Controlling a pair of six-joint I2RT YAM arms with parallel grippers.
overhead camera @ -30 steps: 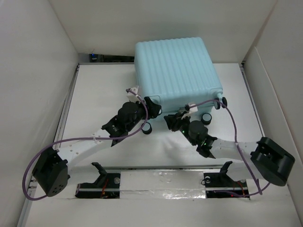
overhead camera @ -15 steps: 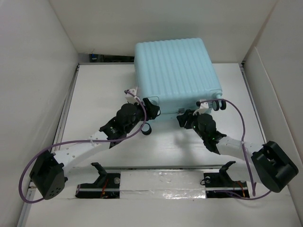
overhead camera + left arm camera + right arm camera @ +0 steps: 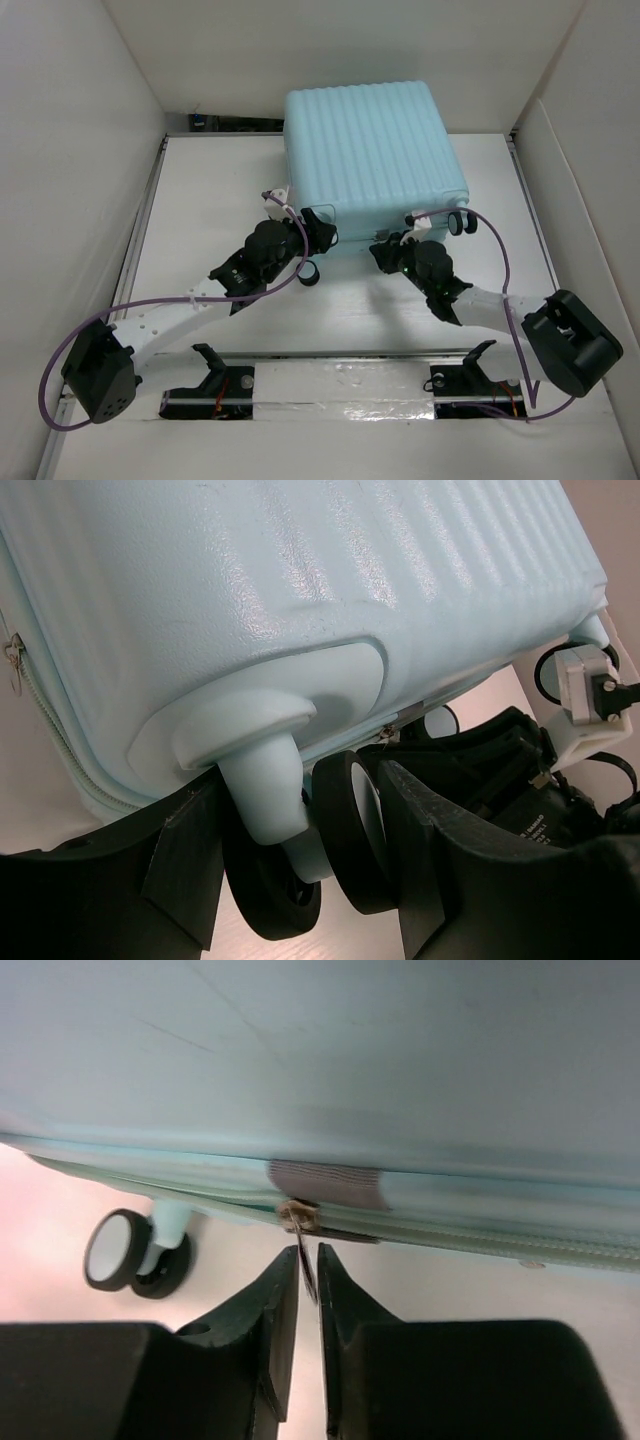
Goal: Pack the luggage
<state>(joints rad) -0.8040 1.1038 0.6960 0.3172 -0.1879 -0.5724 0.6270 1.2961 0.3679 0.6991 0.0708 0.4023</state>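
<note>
The luggage (image 3: 370,150), a pale aqua ribbed hard-shell suitcase, lies flat and closed at the back middle of the table. My left gripper (image 3: 320,233) is at its near left corner. In the left wrist view its black fingers (image 3: 440,850) straddle a black-and-white spinner wheel (image 3: 350,830) and its aqua stem, pressed against the wheel on both sides. My right gripper (image 3: 386,250) is at the near edge. In the right wrist view it (image 3: 308,1270) is closed on the thin zipper pull (image 3: 304,1252) hanging from the zipper line (image 3: 450,1235).
Another wheel (image 3: 312,272) rests on the table below the left gripper, and a wheel pair (image 3: 460,222) sticks out at the near right corner. White walls enclose the table on the left, back and right. Purple cables loop off both arms.
My right arm has moved right and in toward the suitcase's near edge, and its fingers now pinch the zipper pull. My left gripper has stayed at the corner wheel.
</note>
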